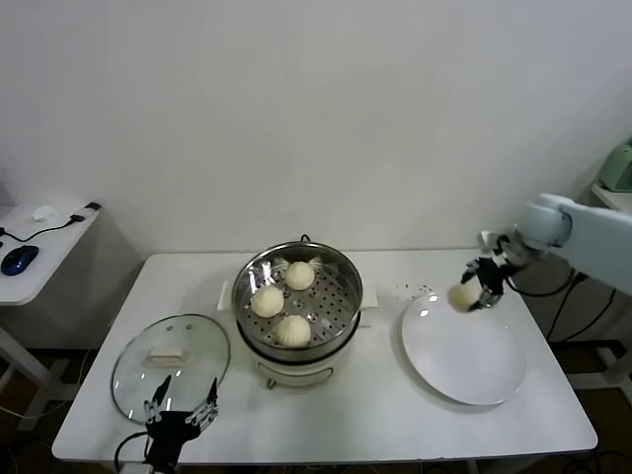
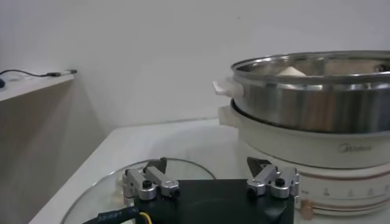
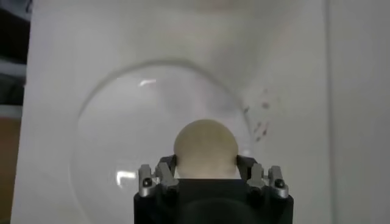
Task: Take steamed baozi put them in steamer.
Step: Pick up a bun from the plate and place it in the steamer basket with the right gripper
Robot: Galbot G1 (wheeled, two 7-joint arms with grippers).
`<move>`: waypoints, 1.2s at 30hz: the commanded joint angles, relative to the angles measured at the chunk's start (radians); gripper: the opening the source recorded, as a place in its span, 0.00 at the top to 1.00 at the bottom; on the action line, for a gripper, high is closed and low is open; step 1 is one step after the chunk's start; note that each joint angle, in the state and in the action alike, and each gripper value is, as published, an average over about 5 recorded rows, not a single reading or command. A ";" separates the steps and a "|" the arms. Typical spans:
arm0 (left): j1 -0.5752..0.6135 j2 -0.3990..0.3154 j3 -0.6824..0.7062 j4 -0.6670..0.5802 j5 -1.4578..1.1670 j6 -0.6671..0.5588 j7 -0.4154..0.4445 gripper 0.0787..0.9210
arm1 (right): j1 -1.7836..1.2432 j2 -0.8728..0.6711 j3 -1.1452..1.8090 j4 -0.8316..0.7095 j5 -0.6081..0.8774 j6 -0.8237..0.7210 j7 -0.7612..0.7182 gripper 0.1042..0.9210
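Note:
The steel steamer (image 1: 341, 270) stands on its white base at the table's middle and holds three cream-white baozi (image 1: 293, 330) on its perforated tray. My right gripper (image 1: 472, 293) is shut on the fourth baozi (image 1: 461, 295) and holds it in the air over the far edge of the white plate (image 1: 474, 360). In the right wrist view the baozi (image 3: 205, 148) sits between the fingers (image 3: 166, 163) above the plate (image 3: 116, 140). My left gripper (image 1: 182, 407) is open and empty, low at the table's front left, over the glass lid (image 1: 138, 370). The steamer's side shows in the left wrist view (image 2: 317, 97).
The glass lid with a white handle lies flat at the front left, also in the left wrist view (image 2: 109, 189). The white plate at the right holds nothing. A side desk (image 1: 39, 247) with a blue mouse stands at the far left. Dark specks (image 1: 417, 289) mark the table beyond the plate.

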 commanded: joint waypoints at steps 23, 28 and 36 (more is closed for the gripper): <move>-0.020 0.006 0.001 0.010 -0.013 0.001 0.003 0.12 | -0.005 0.578 -0.143 0.018 0.388 -0.247 0.277 0.32; -0.020 0.009 -0.004 0.018 -0.017 0.000 0.004 0.12 | -0.041 0.584 -0.140 -0.014 0.358 -0.235 0.271 0.32; -0.033 0.008 0.000 0.028 -0.019 0.002 0.005 0.12 | -0.064 0.591 -0.129 -0.042 0.349 -0.220 0.253 0.32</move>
